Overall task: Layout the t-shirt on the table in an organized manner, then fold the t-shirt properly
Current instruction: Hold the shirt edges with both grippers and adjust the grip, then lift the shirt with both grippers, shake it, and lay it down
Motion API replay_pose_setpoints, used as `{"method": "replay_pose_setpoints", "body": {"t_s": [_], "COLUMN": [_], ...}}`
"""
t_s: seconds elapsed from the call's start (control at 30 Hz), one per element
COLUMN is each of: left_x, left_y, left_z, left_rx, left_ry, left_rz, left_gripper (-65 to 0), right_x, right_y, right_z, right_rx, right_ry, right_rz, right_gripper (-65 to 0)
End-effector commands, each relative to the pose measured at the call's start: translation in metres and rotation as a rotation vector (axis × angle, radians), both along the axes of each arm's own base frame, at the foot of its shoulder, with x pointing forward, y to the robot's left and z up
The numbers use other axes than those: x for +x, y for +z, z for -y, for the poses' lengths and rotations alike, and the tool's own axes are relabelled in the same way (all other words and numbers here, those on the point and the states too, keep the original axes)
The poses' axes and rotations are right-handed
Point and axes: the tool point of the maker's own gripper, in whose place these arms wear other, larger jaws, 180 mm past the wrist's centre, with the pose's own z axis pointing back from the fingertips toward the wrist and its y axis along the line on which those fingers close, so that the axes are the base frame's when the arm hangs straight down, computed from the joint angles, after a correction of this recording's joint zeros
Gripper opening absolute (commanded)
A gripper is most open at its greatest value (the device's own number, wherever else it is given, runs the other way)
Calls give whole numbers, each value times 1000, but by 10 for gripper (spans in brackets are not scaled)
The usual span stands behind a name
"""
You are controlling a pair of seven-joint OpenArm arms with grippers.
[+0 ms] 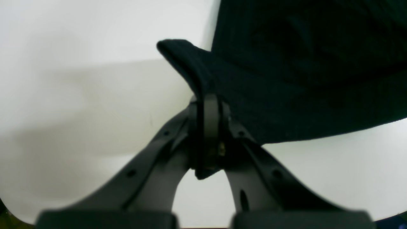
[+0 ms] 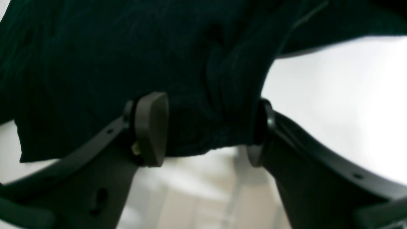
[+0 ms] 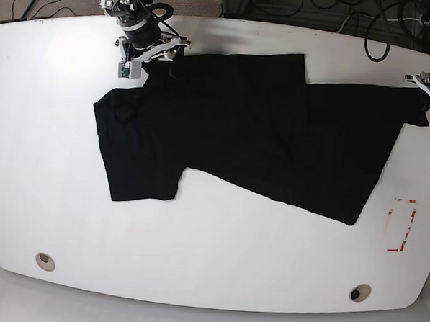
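Left claw (image 1: 208,127) clenched on a corner of the t-shirt (image 3: 245,126); right claw (image 2: 206,130) spread wide around a bunched edge.

Pinched cloth rises in a ridge between the left pads, a grip that seems meant to pull that hem corner taut toward the counter's (image 3: 210,262) side. At the right claw (image 3: 152,53), the jaws straddle wrinkled fabric near the collar end; whether they press it I cannot tell. Both arms reach in low from the far edge, at opposite ends of the garment. Between them the shirt lies mostly flat across the white counter, one sleeve pointing toward the near edge. My guess: spreading, not yet folding.
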Motion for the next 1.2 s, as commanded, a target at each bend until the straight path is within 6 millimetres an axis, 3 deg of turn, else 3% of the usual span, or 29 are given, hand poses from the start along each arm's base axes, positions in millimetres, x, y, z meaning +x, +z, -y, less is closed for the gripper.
{"method": "replay_pose_setpoints", "body": {"t_s": [0.0, 0.3, 0.53, 0.7, 0.93, 1.17], "left_x": [9, 18, 22, 39, 61, 89], "left_y": [15, 20, 18, 31, 45, 71], "left_z": [-5, -4, 5, 18, 37, 39], "left_rx": [23, 23, 17, 29, 32, 108], "left_ry": [-14, -15, -43, -89, -146, -163], "left_rz": [45, 68, 66, 112, 167, 240], "left_gripper": [-650, -650, -650, -650, -650, -650], "right_x": [-6, 0, 0, -5, -3, 3], "right_y": [-3, -2, 3, 16, 53, 62], "right_z": [1, 4, -5, -12, -23, -17], "right_rx": [-10, -17, -7, -14, -39, -77], "right_ry": [8, 16, 86, 148, 263, 304], "right_rz": [-30, -20, 11, 49, 168, 204], "right_gripper": [-323, -650, -650, -650, -650, -650]}}
